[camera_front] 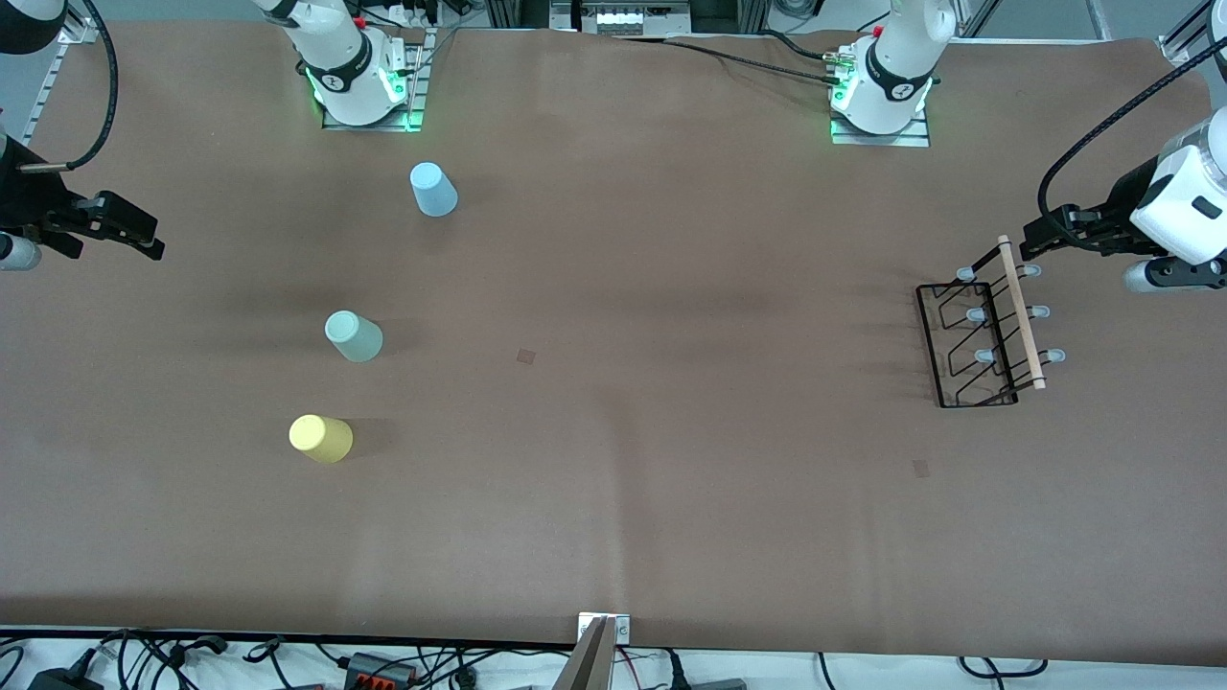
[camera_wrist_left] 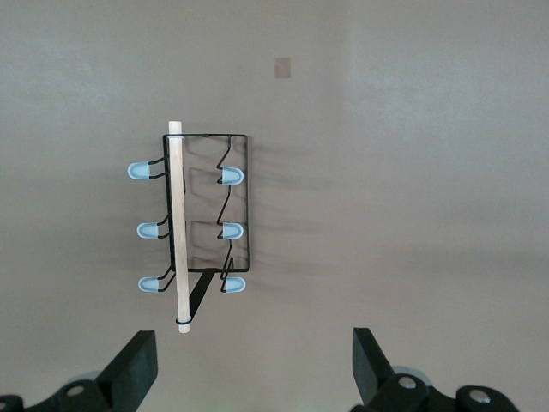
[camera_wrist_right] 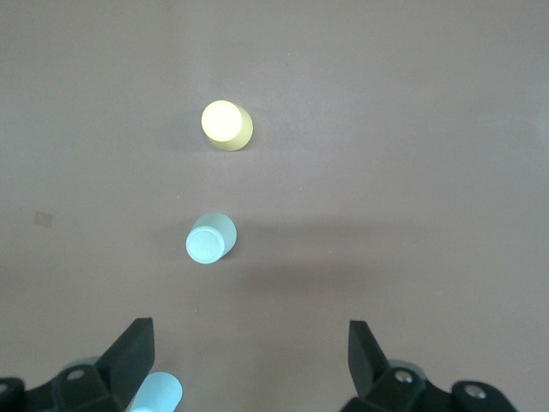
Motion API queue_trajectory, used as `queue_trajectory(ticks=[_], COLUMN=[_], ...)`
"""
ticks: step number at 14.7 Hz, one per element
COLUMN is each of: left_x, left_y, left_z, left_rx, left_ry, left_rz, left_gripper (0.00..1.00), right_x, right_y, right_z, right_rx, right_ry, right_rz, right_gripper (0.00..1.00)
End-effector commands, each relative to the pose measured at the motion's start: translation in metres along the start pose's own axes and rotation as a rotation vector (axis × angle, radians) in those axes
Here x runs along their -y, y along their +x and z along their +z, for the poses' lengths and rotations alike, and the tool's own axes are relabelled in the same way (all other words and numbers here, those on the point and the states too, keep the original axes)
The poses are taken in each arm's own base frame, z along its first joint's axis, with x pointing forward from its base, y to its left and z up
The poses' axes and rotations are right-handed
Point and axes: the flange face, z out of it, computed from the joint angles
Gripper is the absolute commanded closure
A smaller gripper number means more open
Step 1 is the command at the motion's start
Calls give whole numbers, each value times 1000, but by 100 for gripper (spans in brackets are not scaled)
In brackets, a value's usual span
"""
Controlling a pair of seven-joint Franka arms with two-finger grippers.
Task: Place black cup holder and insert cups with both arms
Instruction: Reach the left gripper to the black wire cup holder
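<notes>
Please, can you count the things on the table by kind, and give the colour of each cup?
Cups: 3, blue, mint, yellow
Cup holder: 1, black wire with a wooden rod, no cup on it
Total: 4

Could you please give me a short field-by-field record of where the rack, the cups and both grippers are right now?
cup holder: black cup holder stands at the left arm's end of the table, pegs bare
cups: light blue cup, mint cup and yellow cup stand upside down, apart, toward the right arm's end; yellow nearest the front camera
left gripper: open, empty, above the table beside the holder
right gripper: open, empty, above the table near the cups
</notes>
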Motion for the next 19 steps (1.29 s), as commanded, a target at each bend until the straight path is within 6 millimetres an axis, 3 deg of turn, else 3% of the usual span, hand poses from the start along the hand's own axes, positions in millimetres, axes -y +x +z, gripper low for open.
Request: queue_trajectory(ticks=[1,5,8,12,15,17,19], left_x=[-2,-1,16,29,59,72,82], left_y=[-2,-1,18,57,80,92,91], left_z=[-6,-6,12,66,110,144,165], left_rx=[2,0,-9,-13,5,44,71], left_ry=[1,1,-5,-10,-20,-27,-33], left_rz=[0,-3,9,35,54,40,78], left_gripper=[0,0,0,0,0,0,0], right_x=[0,2,2,2,2,2,2], right_y=[-5,-3,-3,-3,-3,-3,-3], right_z=[-6,-6,-6,-6,-6,-6,-6], right_rx=[0,-3,-1,-1,0,-1,0], right_ry=[5,3,3,3,3,4,5], right_rz=[-6,-12,-12,-12,-12,-12,-12], right_gripper=[0,0,0,0,0,0,0])
